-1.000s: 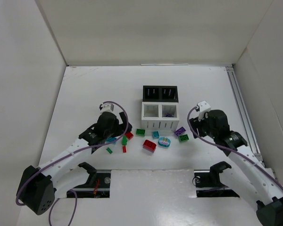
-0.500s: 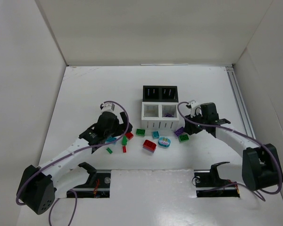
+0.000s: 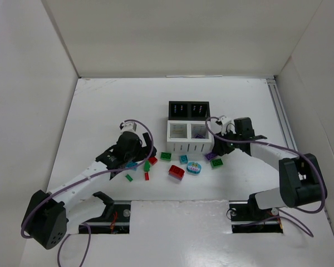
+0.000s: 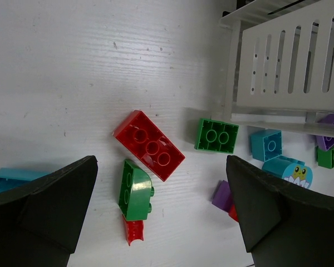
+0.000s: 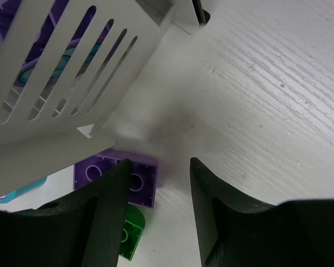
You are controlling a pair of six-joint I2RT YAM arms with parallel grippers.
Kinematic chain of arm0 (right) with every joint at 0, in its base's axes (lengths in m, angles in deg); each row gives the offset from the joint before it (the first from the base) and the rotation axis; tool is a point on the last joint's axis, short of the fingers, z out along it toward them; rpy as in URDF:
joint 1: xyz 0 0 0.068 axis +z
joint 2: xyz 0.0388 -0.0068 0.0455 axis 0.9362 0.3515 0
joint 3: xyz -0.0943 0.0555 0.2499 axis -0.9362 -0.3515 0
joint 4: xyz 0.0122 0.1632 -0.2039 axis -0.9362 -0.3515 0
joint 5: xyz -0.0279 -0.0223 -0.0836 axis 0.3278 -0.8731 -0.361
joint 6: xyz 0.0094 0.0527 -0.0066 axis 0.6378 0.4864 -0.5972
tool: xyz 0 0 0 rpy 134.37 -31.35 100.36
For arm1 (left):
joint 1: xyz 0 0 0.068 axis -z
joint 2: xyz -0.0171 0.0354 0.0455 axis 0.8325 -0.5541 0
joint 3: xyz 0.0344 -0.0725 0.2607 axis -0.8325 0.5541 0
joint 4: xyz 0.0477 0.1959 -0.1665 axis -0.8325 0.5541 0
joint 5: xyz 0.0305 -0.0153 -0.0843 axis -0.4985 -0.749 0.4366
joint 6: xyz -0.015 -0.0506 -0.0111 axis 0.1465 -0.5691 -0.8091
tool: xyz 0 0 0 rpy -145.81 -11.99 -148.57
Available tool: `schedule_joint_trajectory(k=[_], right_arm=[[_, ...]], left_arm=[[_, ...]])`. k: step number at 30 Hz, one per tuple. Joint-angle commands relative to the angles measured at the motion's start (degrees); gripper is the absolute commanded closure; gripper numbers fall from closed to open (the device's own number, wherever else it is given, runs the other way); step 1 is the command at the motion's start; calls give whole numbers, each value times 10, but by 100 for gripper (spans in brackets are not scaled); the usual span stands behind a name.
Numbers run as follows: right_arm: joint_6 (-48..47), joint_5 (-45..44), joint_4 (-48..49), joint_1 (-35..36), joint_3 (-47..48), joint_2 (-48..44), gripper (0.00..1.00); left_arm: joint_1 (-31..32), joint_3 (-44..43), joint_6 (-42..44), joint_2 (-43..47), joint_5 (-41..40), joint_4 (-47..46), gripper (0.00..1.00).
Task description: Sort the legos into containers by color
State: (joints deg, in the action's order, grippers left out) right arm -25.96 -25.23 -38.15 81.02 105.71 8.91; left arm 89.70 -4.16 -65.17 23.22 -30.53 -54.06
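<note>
The right gripper (image 5: 159,167) hangs low over the white table (image 5: 267,83), jaws parted with nothing held between them; bare tabletop, the end of a purple brick and part of a green one show in the gap. Its target is most likely the small purple studded plastic brick (image 5: 142,181). That brick lies flat and hollow underside up, mostly off to one side of the gap, partly tucked under the finger nearest the white slotted plastic bin (image 5: 33,156) and close against the bin's corner. Its longer side seems to run roughly along the line from finger to finger, so I judge a sideways shift toward the bin is needed before closing, and the wall leaves little room for it. A green studded brick (image 5: 131,236) lies just beyond the purple one. Through the bin's slots, purple and teal show inside. Across the table, the left gripper (image 4: 161,162) is spread wide and holds nothing. A red rectangular studded brick (image 4: 149,146) lies flat almost midway under its fingers, long axis diagonal to them. A green brick (image 4: 134,189) is tipped on its side, touching the red one's near edge. The left arm is the nearer to that pair, the right arm to the purple brick.
</note>
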Motion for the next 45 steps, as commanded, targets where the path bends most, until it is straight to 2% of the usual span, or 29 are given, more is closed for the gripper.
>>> schedule_joint_trajectory(k=[1,8,10,12,16,25,32,37,40,45], right_arm=[[-10,47,30,-6,3,1,48],[-4,75,30,-11,-37,-39,51],[-4,81,30,-17,-44,-44,47],[-4,88,30,-17,-49,-44,40],[-4,103,30,-17,-49,-39,39],[-4,115,35,-17,-54,-34,64],[2,121,35,-22,-66,-87,84],[2,132,35,-22,-71,-123,91],[-3,132,30,-22,-71,-140,100],[-36,123,-11,-22,-58,-180,100]], left_arm=[[2,-23,9,2,0,-15,0],[2,-23,9,13,0,-10,0],[2,-23,9,13,0,-10,0],[2,-18,9,13,0,-4,0],[2,-18,9,18,0,-4,1],[2,-13,9,35,0,-4,2],[2,-13,9,36,11,-4,2],[2,-13,9,36,16,-4,2],[2,-13,9,36,16,-10,4],[2,-13,14,36,21,-10,4]])
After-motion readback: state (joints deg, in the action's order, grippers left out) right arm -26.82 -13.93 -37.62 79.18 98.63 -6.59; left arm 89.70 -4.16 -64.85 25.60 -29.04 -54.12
